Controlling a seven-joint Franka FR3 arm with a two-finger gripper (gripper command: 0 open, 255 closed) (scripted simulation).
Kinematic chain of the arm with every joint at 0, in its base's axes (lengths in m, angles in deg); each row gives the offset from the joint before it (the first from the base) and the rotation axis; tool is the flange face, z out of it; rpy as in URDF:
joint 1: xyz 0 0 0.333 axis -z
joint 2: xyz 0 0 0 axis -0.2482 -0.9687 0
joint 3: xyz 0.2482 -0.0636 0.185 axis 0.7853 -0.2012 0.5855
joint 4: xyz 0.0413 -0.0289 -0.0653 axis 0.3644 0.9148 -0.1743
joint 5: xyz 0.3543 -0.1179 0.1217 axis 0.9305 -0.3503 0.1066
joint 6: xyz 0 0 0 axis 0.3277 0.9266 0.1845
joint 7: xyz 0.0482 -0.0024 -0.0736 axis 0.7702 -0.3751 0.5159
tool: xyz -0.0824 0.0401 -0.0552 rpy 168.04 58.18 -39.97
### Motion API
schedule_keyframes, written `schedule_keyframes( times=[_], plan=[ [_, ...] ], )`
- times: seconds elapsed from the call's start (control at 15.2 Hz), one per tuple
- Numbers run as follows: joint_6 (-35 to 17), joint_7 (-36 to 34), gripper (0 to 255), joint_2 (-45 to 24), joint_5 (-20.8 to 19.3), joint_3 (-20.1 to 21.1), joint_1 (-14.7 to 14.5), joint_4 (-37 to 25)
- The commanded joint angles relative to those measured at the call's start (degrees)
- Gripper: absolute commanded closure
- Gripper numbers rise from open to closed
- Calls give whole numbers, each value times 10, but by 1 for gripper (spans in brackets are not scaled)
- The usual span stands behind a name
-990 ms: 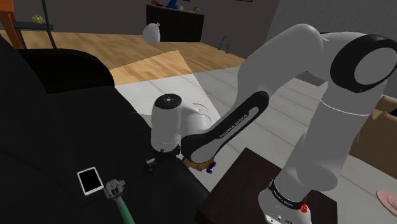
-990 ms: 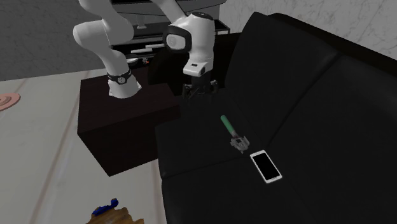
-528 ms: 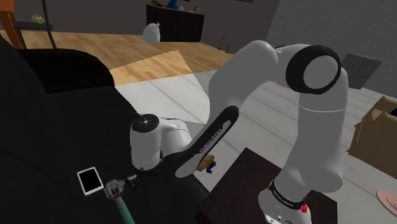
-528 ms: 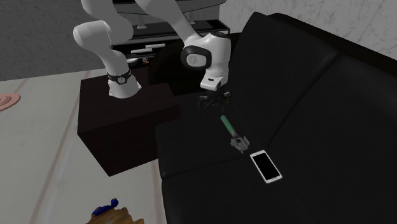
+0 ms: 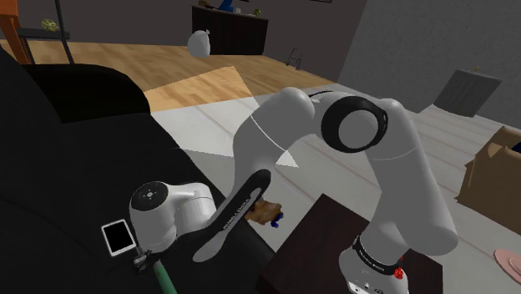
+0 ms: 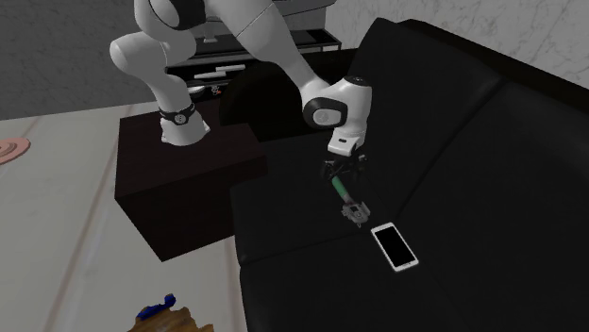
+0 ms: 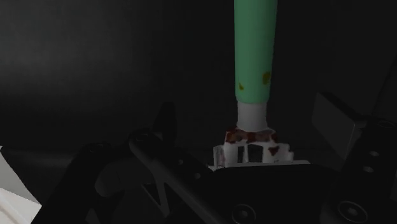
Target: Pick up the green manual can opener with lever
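The can opener lies flat on the black sofa seat [image 6: 311, 226], with a green handle [image 6: 337, 186] and a grey metal head [image 6: 356, 210]. In the wrist view its green handle [image 7: 256, 51] runs away from the hand, and the rusty white head [image 7: 251, 145] lies close to the palm. My gripper [image 6: 345, 174] hangs just above the handle, open. Its two black fingers [image 7: 167, 121] stand apart on either side of the opener's neck without touching it. In the shoulder view the white hand [image 5: 160, 214] covers the head, and a short piece of green handle [image 5: 162, 278] pokes out below it.
A white-edged phone [image 6: 395, 246] lies on the seat just past the opener's head, also visible beside the hand [image 5: 118, 238]. The sofa's backrest [image 6: 491, 141] rises behind. The dark stand box [image 6: 184, 179] sits beside the sofa. A cardboard box [image 5: 493, 167] stands on the floor.
The arm has swung across the sofa seat from near the stand to the can opener and lowered over it. The opener and phone have not moved.
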Motion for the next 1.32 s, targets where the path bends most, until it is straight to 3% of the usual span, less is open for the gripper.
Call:
schedule_keyframes(
  times=[0.0,0.59,0.66,1.25],
  plan=[
    [3,-7,0,-35,-5,-8,-16,-39],
    [-24,-21,0,-83,-23,-28,-31,-61],
    [-23,-20,255,-83,-22,-28,-30,-62],
    [-24,-21,255,-83,-23,-28,-31,-61]
  ],
)
